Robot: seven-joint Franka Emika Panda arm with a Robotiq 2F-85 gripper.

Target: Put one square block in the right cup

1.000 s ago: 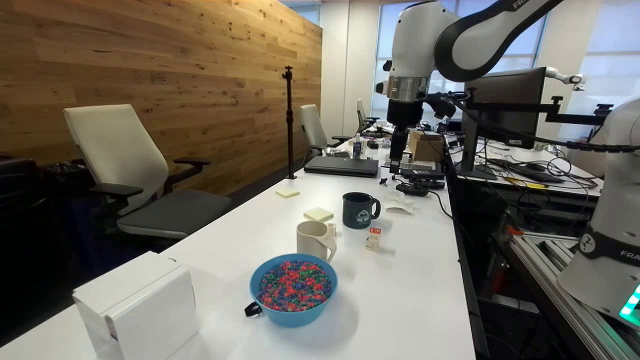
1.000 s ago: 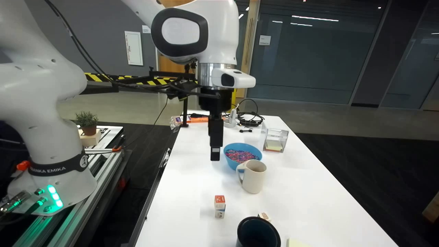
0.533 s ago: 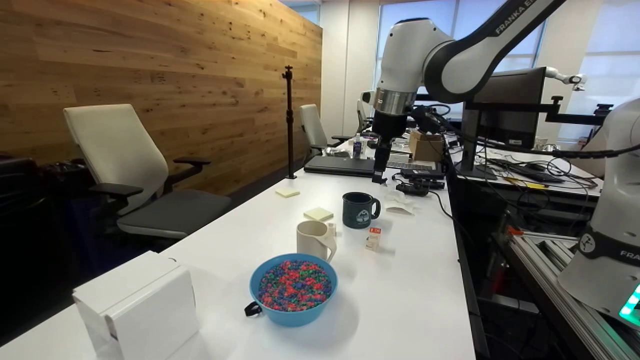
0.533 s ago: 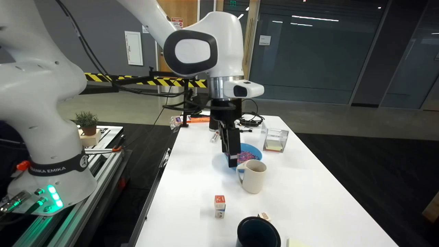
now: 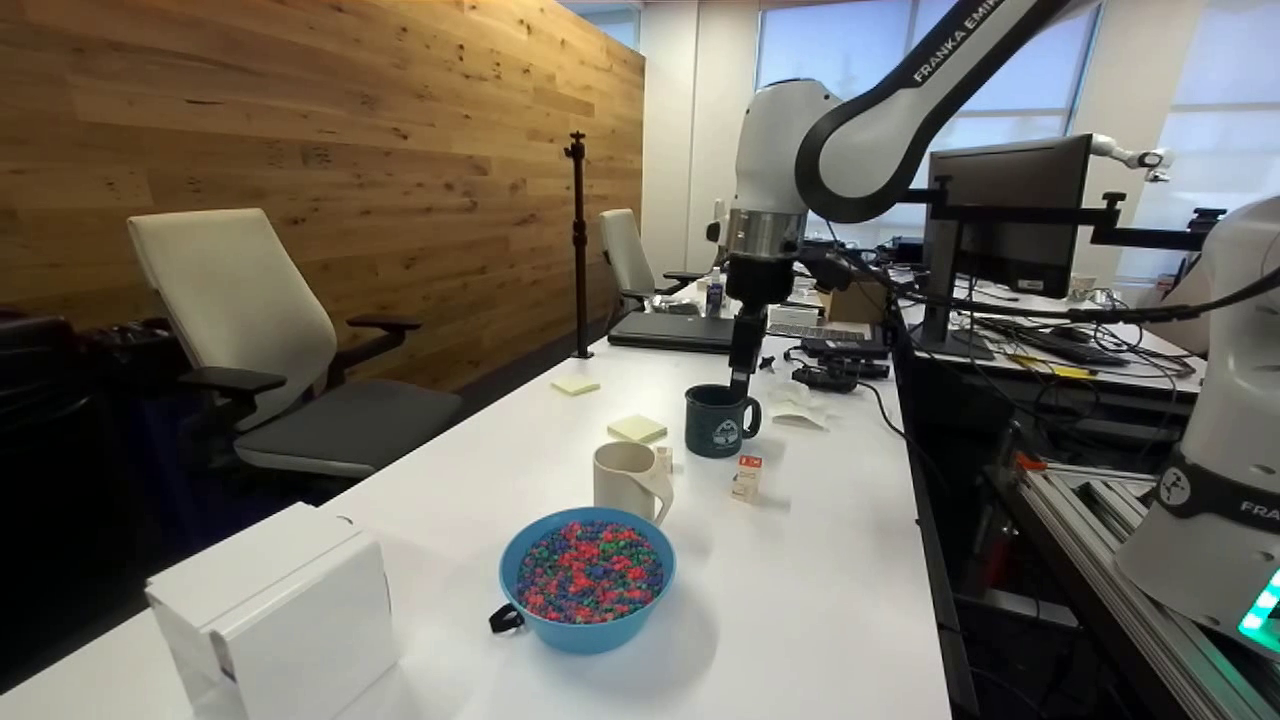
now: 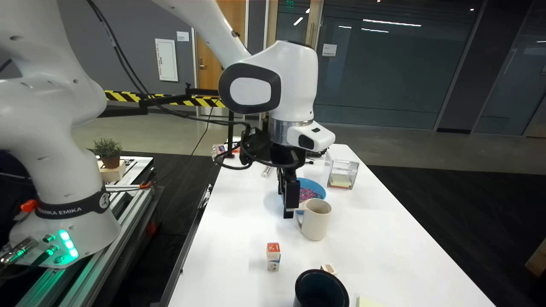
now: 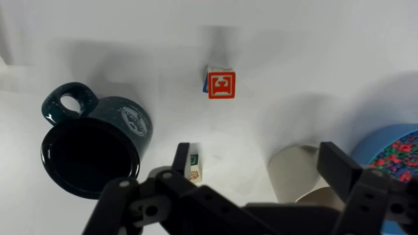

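A glossy, near-black green mug (image 5: pixel 712 428) with a side handle stands upright on the white table (image 5: pixel 820 600); between it and a cream-white handled cup (image 6: pixel 316 224) sits a pale square printed block (image 7: pixel 196 170). A stack of two such blocks (image 7: pixel 221 85) stands near the mug. Right of the mug in the wrist view, the black two-fingered pincer (image 7: pixel 254 158) hangs spread wide, holding nothing.

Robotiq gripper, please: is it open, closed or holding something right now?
Robotiq gripper: open, its jaws wide apart in the wrist view, holding nothing.
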